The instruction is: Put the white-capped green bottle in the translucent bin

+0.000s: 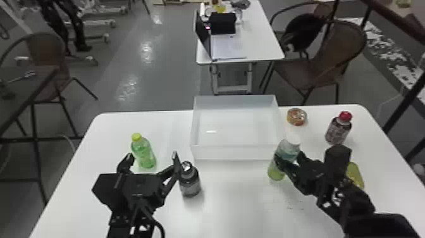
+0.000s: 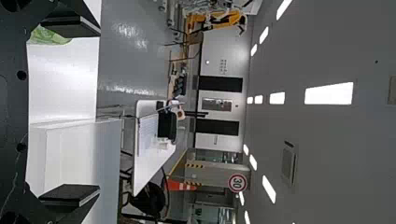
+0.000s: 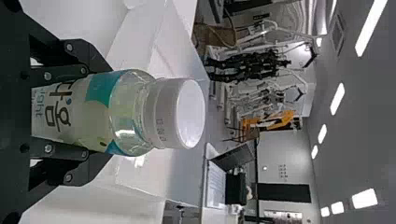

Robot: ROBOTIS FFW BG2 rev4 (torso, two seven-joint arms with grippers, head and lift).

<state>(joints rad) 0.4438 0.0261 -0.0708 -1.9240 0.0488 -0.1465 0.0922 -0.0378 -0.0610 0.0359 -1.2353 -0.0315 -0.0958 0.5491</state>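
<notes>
Right gripper [image 1: 288, 157] closed on white-capped green bottle [image 1: 276, 172], near translucent bin [image 1: 234, 152]. Left gripper [image 1: 152, 155] open, fingers apart, near dark bottle [image 1: 190, 185].

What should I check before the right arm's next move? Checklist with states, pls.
- Right gripper shut on the white-capped bottle: ok
- Bottle's cap on: ok
- Bottle base off the table: cannot tell
- Bottle over the bin: not ok, it's outside, by the near right corner
- Bin upright, top uncovered: ok
- Left gripper not touching the dark bottle: cannot tell, very close in head view
</notes>
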